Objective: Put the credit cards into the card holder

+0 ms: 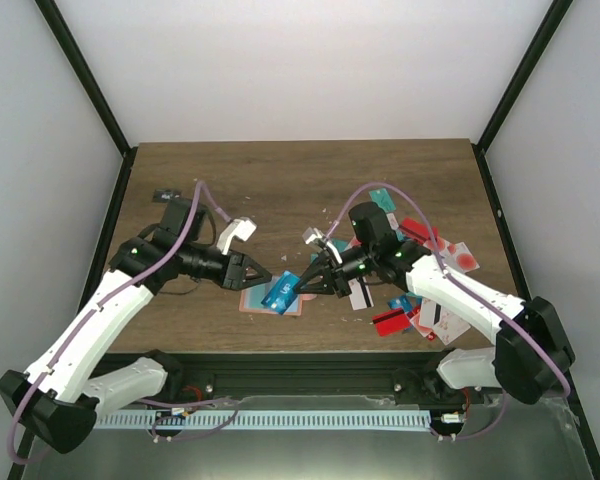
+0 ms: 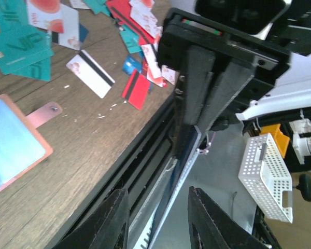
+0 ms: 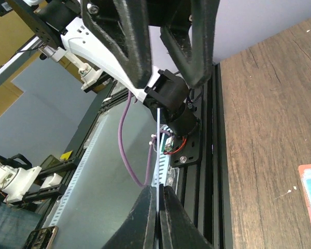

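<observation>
Bright, even overhead light; close foregrounds blur softly.

A small dark object (image 1: 165,194) was seen near the far left edge of a wooden table (image 1: 300,180), and a white perforated basket (image 2: 264,174) beyond its near edge.

L gripper (image 1: 264,276) & R gripper (image 1: 306,286) nose-to-nose, front-centre of table (image 1: 280,180). R pinches blue card (image 1: 280,292) over pink card holder (image 1: 250,302); L jaws apart at card's other end. Other cards (image 1: 392,321) scattered under R arm. Small dark obj (image 1: 165,193) far-left.
</observation>
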